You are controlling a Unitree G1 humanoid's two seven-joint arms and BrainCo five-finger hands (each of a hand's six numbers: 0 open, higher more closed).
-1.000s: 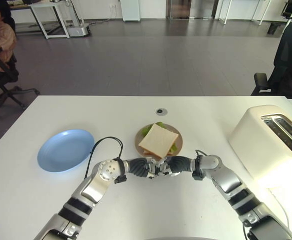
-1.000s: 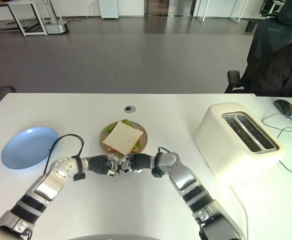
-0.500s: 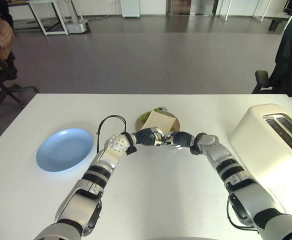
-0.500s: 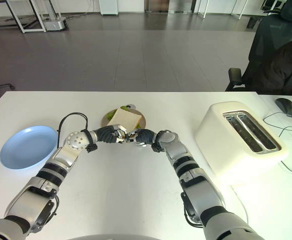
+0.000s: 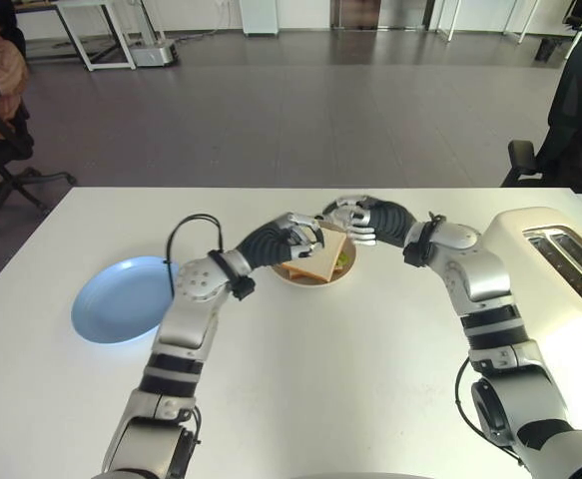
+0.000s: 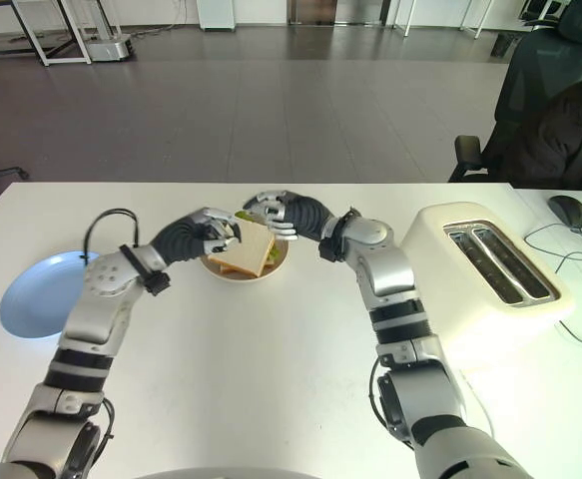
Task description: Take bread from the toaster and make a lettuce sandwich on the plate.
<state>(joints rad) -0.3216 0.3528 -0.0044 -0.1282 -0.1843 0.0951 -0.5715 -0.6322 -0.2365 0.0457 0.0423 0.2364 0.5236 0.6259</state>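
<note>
White table (image 5: pixel 370 379) across the whole near scene. At its right edge, cream toaster (image 5: pixel 515 261) with two slots facing up. On the left side, blue plate (image 5: pixel 111 299), well apart from the toaster. Near the middle, toward the far edge, brown plate (image 5: pixel 315 280) carrying the sandwich. Above this plate, left hand (image 5: pixel 283 239) from the left side, fingers curled narrow, tips nearly closed, well above the bread slice (image 5: pixel 320 259). Opposite, right hand (image 5: pixel 362 218), also curled, tips in the air, clear of the slice. Under the slice, green lettuce (image 5: pixel 342 261) peeking out at the right.
</note>
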